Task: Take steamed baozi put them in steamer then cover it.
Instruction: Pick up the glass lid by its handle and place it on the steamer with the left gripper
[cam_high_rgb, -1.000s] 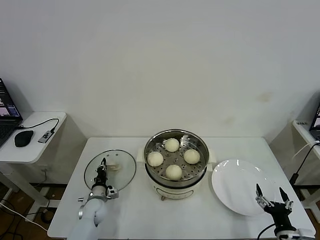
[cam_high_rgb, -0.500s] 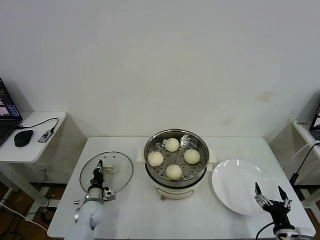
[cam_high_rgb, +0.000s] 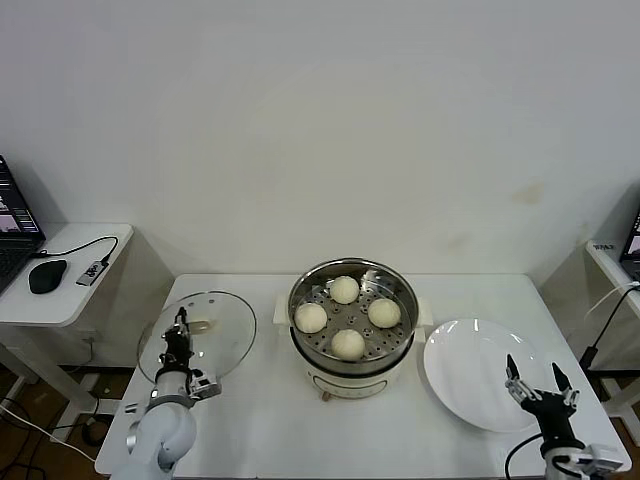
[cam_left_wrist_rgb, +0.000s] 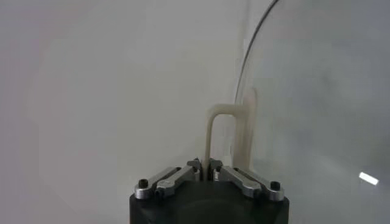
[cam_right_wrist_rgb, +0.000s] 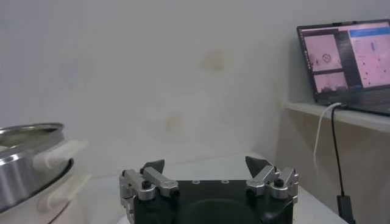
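Several cream-white baozi (cam_high_rgb: 346, 315) lie on the perforated tray inside the shiny steamer (cam_high_rgb: 380, 362) at the table's middle. My left gripper (cam_high_rgb: 178, 335) is shut on the cream-white handle (cam_left_wrist_rgb: 220, 133) of the clear glass cover (cam_high_rgb: 215, 335) and holds it tilted up off the table, left of the steamer. The cover's rim (cam_left_wrist_rgb: 251, 42) shows in the left wrist view. My right gripper (cam_high_rgb: 540, 385) is open and empty at the table's front right, by the white plate (cam_high_rgb: 470, 372); its fingers (cam_right_wrist_rgb: 153, 166) stand wide apart in the right wrist view.
A side table (cam_high_rgb: 60, 300) on the left holds a mouse (cam_high_rgb: 47, 275) and a laptop. The steamer's handle (cam_right_wrist_rgb: 58, 155) shows in the right wrist view. Another laptop (cam_right_wrist_rgb: 344, 61) stands on a shelf at the right.
My left gripper has lifted the cover off the table and carried it to the left, tilting it up. The right gripper has barely moved.
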